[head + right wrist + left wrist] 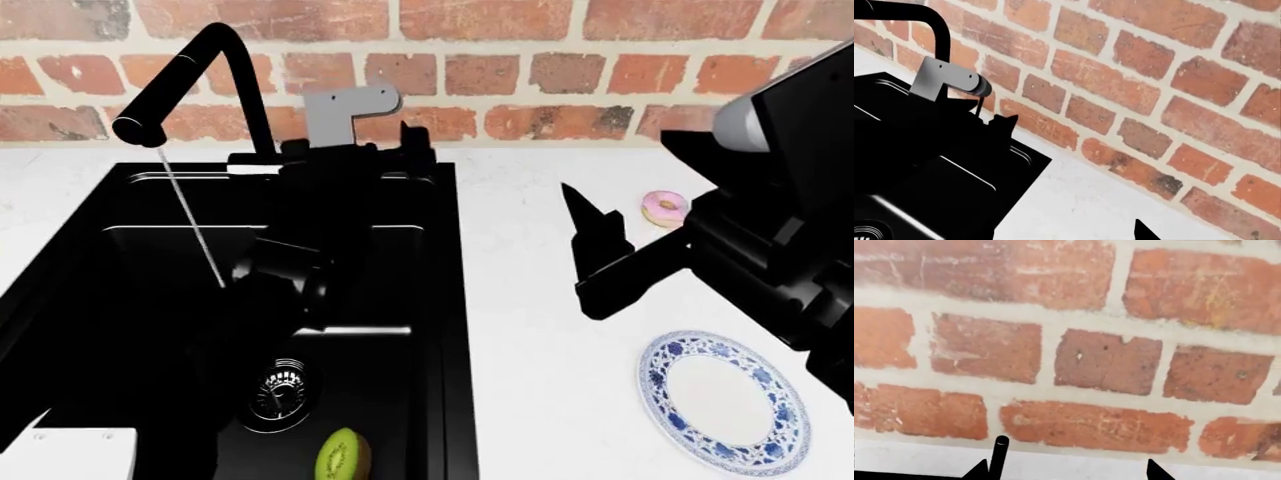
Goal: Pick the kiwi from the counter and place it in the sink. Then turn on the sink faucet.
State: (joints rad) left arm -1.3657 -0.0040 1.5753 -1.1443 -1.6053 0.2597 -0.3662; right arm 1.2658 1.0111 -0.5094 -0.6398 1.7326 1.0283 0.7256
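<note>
One kiwi [340, 455] in sink [447, 300], one donut [663, 208], one plate [722, 402]

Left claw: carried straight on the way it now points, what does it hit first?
Most likely the faucet handle. The brick wall fills the left wrist view, with only a strip of the counter below it and the faucet handle between. The left claw sits by the faucet base. Depth is unclear.
</note>
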